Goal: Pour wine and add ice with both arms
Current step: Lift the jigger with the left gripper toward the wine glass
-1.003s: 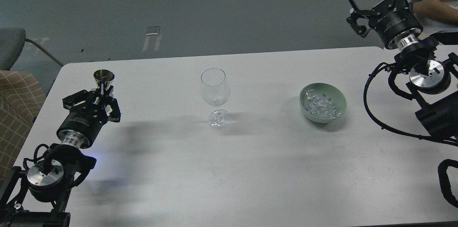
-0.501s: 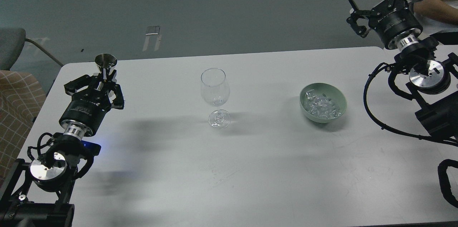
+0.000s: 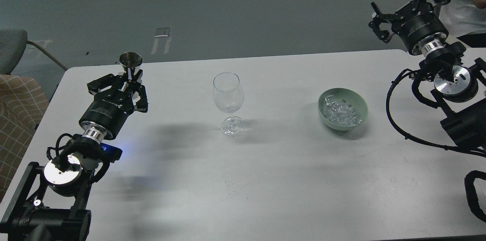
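Head view looks down on a pale grey surface (image 3: 265,180), matte and lightly scuffed, with rounded corners. Small white lettering runs across the black cylindrical body of each wrist, but it is too small to read. The left gripper (image 3: 129,81), black and angular, is closed on the narrow waist of a small metal measuring cup (image 3: 130,63), a shiny steel cone with its round mouth up, held upright above the far left part of the surface. Behind it the left arm shows a polished silver ring and a round brushed-metal joint cap, with a spot of blue light near the wrist. Near the middle stands a clear wine glass (image 3: 228,101), rounded bowl on a thin stem and a circular foot, upright and looking empty. To its right, well apart, sits a pale green bowl (image 3: 343,109), smooth and glossy like ceramic, holding a heap of clear ice cubes (image 3: 341,112) that catch the light. The right gripper (image 3: 402,0) hangs beyond the far right corner of the surface, its two black fingers spread wide with nothing between them. Looped black cables trail from the right arm. Beyond the surface lies a dull grey floor.
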Controlling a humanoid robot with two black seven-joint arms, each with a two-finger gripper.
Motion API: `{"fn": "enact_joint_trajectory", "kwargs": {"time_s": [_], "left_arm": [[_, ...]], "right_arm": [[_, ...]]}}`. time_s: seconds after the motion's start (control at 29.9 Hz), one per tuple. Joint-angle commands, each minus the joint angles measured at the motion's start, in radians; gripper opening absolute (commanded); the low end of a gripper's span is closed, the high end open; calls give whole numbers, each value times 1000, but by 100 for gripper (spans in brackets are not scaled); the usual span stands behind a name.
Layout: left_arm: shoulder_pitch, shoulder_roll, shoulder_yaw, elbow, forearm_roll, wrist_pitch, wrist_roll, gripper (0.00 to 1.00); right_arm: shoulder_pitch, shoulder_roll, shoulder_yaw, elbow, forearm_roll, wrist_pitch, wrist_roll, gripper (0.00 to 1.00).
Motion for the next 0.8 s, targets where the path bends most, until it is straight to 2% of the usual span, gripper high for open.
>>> {"fn": "enact_joint_trajectory", "kwargs": {"time_s": [0.0,0.17,0.37,0.77], "left_arm": [[-22,-18,2,-8,1,20,9,0],[-26,-26,6,-49,3,41,9,0],[-40,-41,92,-74,9,69,8,0],[-53,-56,117,-97,20,87,8,0]], "right_arm": [[-1,-2,0,0,0,0,0,100],[1,-2,0,0,0,-2,0,100],[1,0,0,0,0,-2,0,100],[1,-3,0,0,0,-2,0,100]]}}
